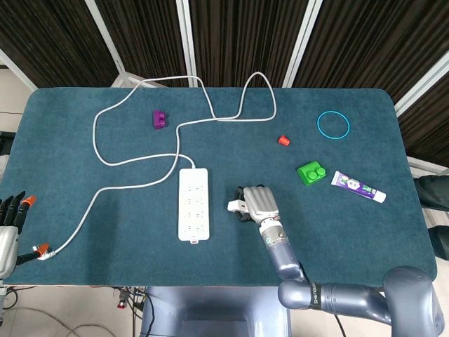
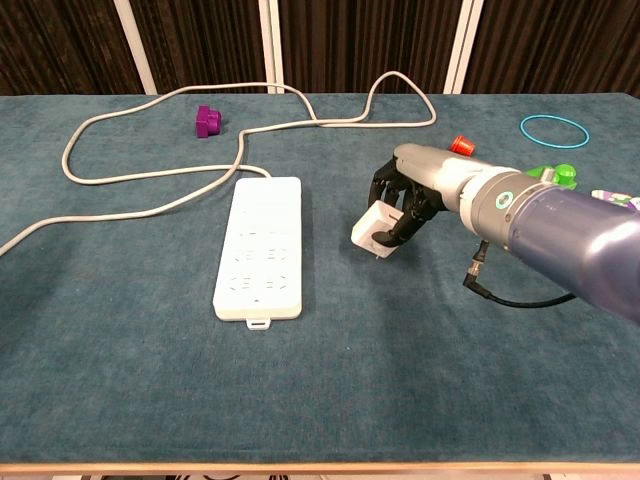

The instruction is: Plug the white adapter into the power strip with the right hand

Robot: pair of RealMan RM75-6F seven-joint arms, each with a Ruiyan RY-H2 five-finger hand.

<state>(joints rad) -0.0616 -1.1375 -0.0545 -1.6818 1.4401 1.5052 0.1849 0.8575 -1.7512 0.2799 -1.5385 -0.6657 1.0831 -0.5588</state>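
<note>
The white power strip (image 1: pixel 193 203) (image 2: pixel 260 246) lies flat in the middle of the teal table, its cord looping off to the back and left. My right hand (image 1: pixel 257 202) (image 2: pixel 408 194) hovers just right of the strip and grips the white adapter (image 1: pixel 235 206) (image 2: pixel 375 229), which sticks out from the fingers toward the strip. The adapter is lifted slightly off the cloth, a short gap from the strip's right edge. My left hand (image 1: pixel 8 228) rests at the far left edge in the head view, holding nothing.
The strip's white cable (image 1: pixel 137 161) winds across the back left. A purple block (image 1: pixel 160 119), a small red cap (image 1: pixel 283 140), a blue ring (image 1: pixel 333 125), a green piece (image 1: pixel 311 173) and a tube (image 1: pixel 358 186) lie around the table.
</note>
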